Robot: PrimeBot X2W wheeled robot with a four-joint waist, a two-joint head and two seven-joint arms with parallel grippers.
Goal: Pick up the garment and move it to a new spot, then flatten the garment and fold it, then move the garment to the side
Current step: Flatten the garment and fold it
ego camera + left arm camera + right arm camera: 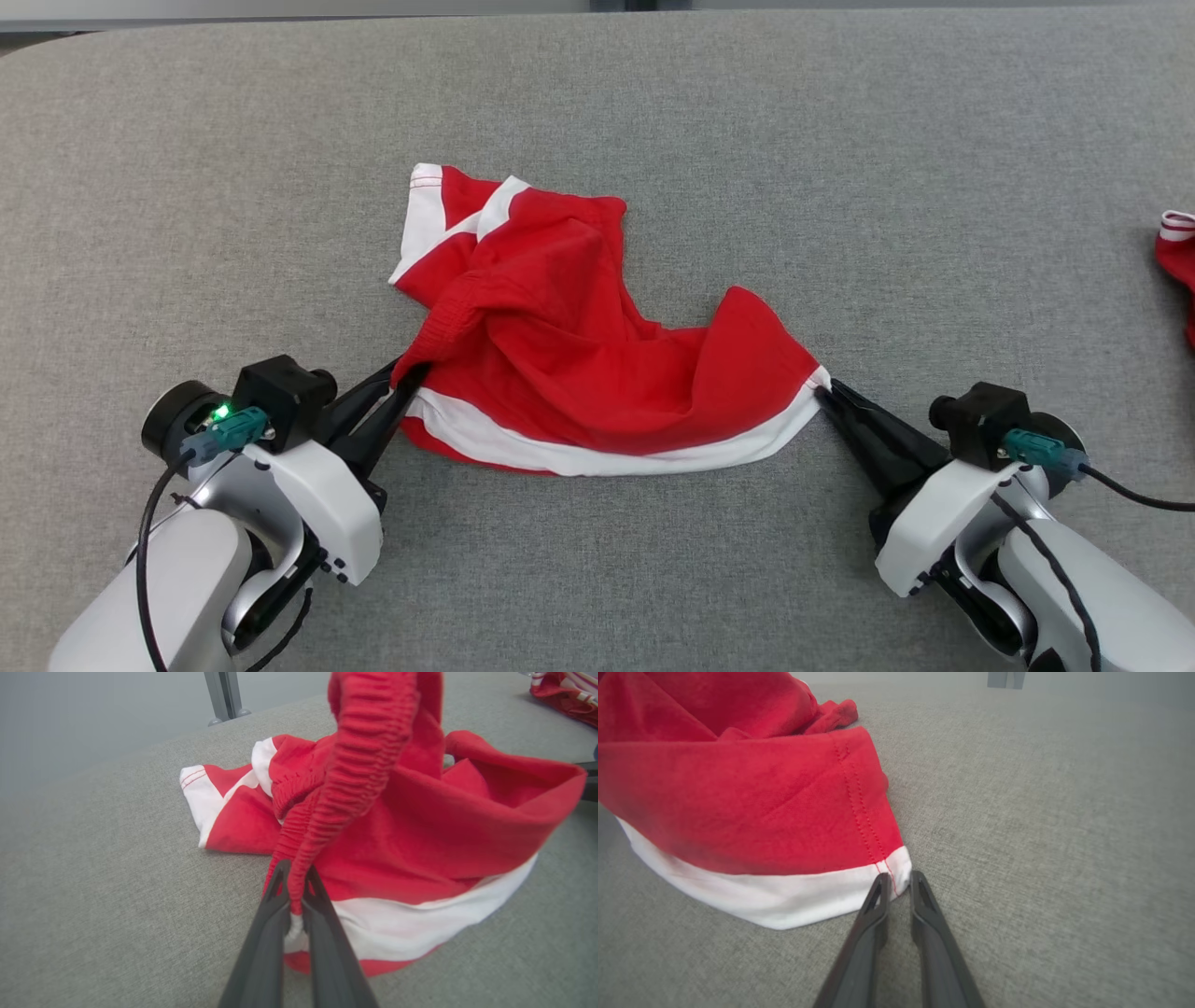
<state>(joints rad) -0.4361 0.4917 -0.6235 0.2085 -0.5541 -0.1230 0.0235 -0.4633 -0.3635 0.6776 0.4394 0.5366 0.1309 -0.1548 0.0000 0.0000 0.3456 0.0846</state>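
The garment [560,355] is lying crumpled at the table's [840,140] middle, seemingly awaiting pickup, flattening and folding; the left gripper [407,377] is clamping its waistband; the right gripper [825,391] is sitting nearly together at its hem corner, grip uncertain.

garment [420,826] runs past the left wrist view's top; head view's right edge cuts off a second red cloth [1178,266].

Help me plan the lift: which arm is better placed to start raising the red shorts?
Left. The left gripper is shut on the red shorts, waistband and white hem pinched in its jaws. The right gripper only reaches the hem corner with its tips; a firm grip isn't evident.
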